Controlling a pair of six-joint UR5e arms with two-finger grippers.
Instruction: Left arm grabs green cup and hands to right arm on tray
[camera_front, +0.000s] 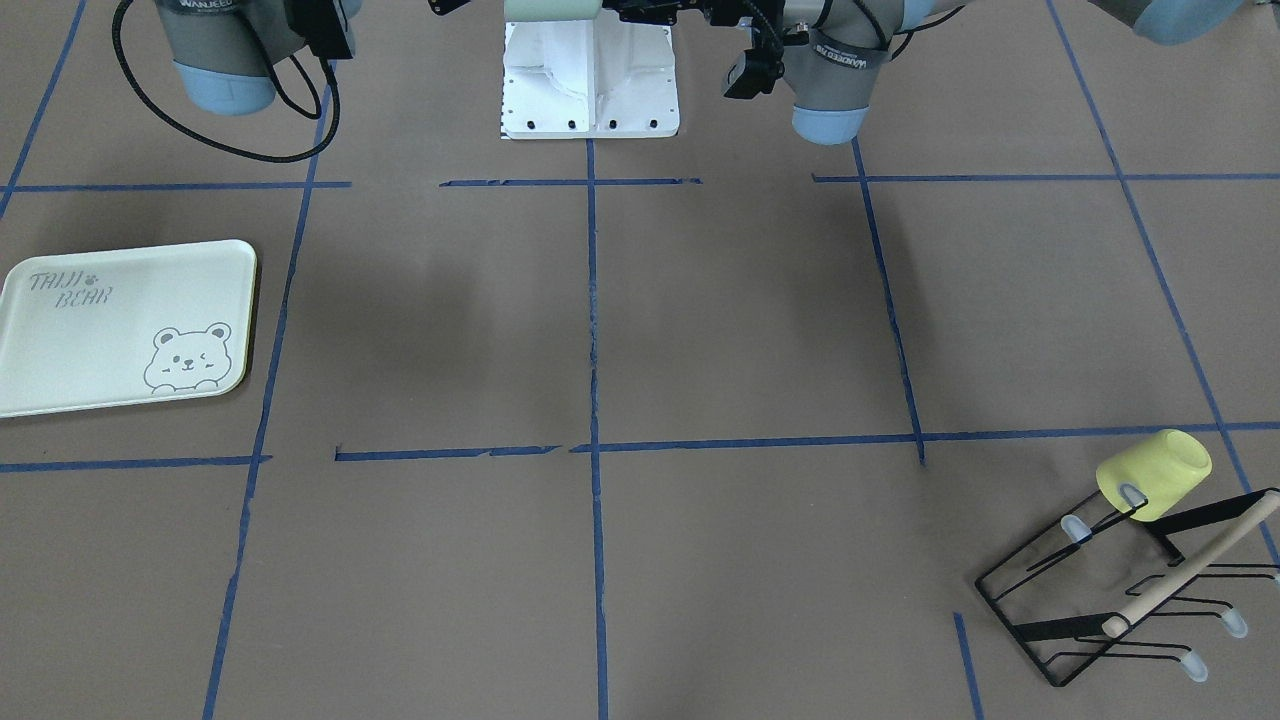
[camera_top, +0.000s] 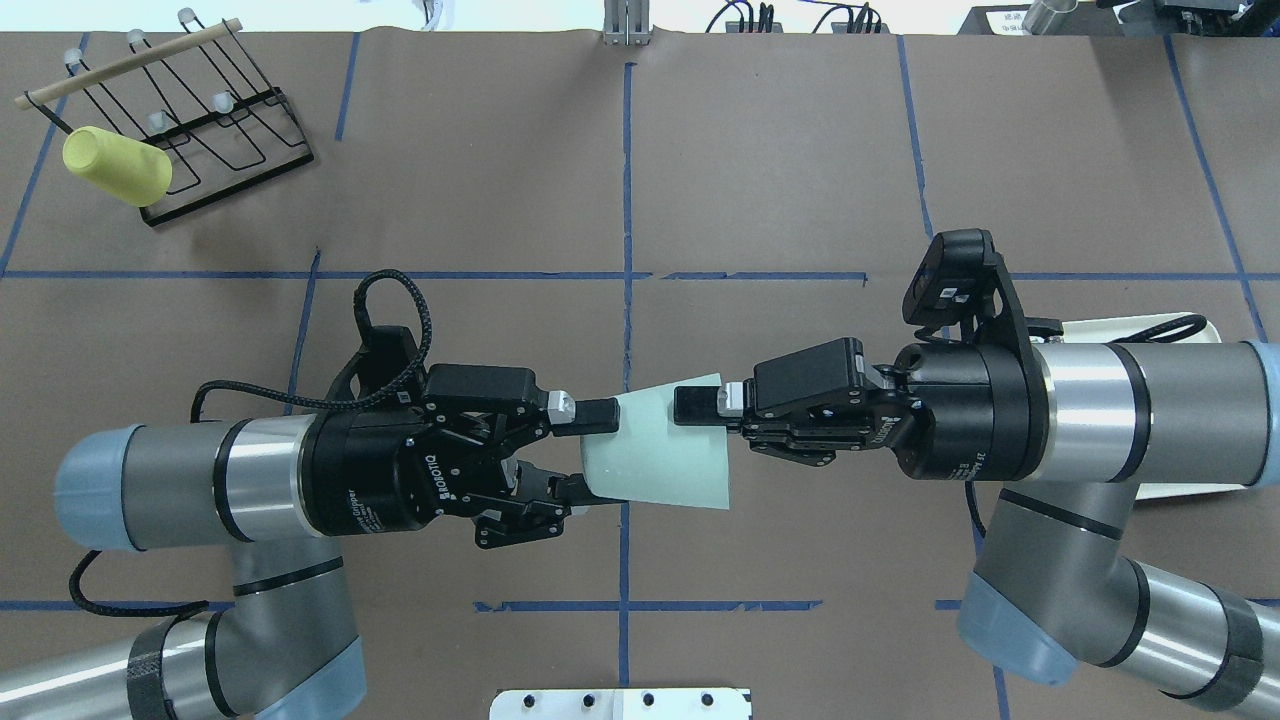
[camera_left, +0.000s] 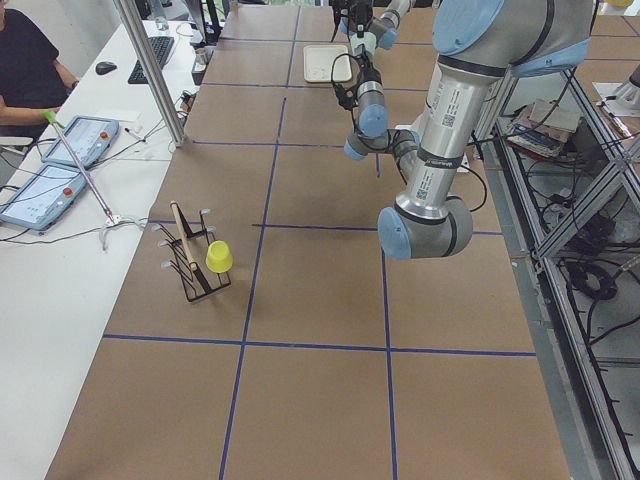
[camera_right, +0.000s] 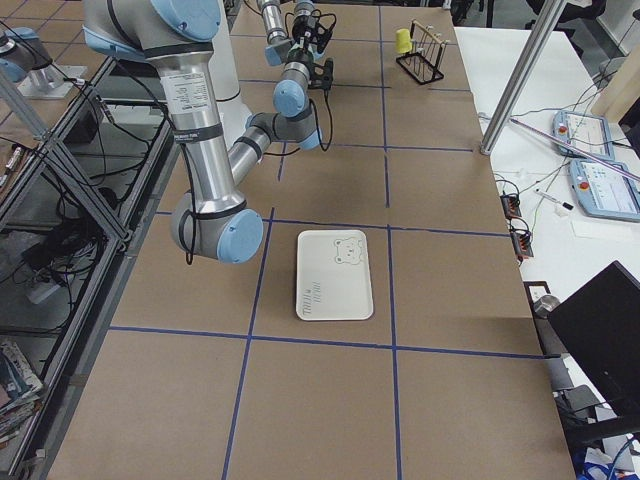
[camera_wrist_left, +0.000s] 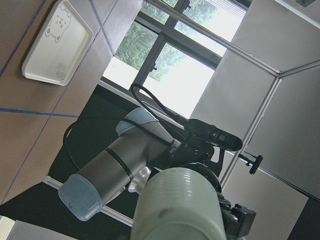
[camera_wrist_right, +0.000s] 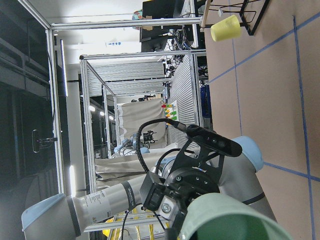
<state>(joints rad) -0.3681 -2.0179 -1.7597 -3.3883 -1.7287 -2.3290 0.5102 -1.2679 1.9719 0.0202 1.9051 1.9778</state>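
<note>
The pale green cup (camera_top: 660, 455) hangs on its side in the air over the table's middle, between both grippers. My left gripper (camera_top: 590, 452) is shut on its narrow base end, one finger on each side. My right gripper (camera_top: 700, 420) is at the wide rim end. One of its fingers (camera_top: 697, 405) lies on the outside of the wall, the other is hidden by the cup, and the jaws look nearly closed on the wall. The cup also shows in the left wrist view (camera_wrist_left: 180, 205) and the right wrist view (camera_wrist_right: 230, 217). The tray (camera_front: 120, 300) lies flat under the right arm (camera_top: 1130, 325).
A yellow cup (camera_top: 115, 165) hangs on a black wire rack (camera_top: 200, 120) with a wooden handle at the far corner on the left arm's side; it also shows in the front view (camera_front: 1155, 472). The white robot base (camera_front: 590, 80) stands at the near edge.
</note>
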